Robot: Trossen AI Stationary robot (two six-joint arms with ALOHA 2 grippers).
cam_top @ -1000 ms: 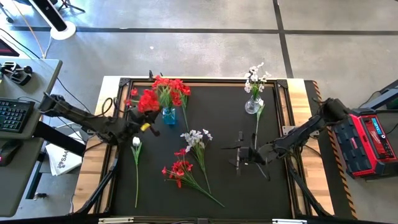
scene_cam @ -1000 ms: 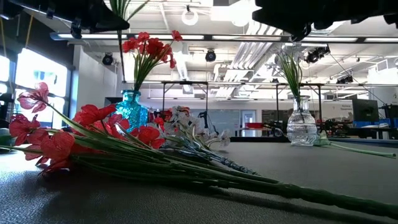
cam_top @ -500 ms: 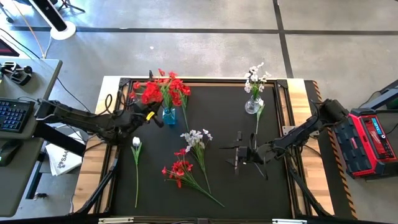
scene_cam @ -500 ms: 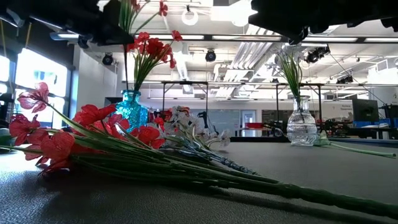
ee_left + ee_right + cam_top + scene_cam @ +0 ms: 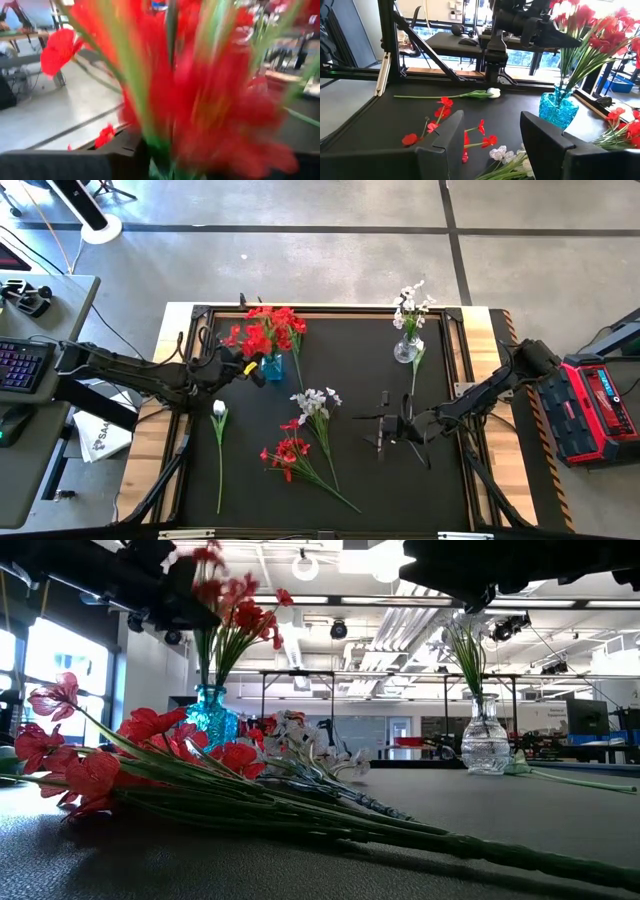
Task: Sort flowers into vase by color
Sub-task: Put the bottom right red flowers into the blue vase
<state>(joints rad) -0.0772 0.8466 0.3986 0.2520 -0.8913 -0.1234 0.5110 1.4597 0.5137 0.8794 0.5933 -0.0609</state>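
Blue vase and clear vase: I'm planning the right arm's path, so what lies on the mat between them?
High view: a red flower, just right of blue vase; the black mat is otherwise bare between blue vase and clear vase.

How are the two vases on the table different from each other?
The blue vase is tinted turquoise; the clear vase is colourless glass. The blue vase holds red flowers, the clear vase white flowers. The blue vase stands on the table's left side by the left gripper; the clear vase on the right. Both stand upright near the far edge.
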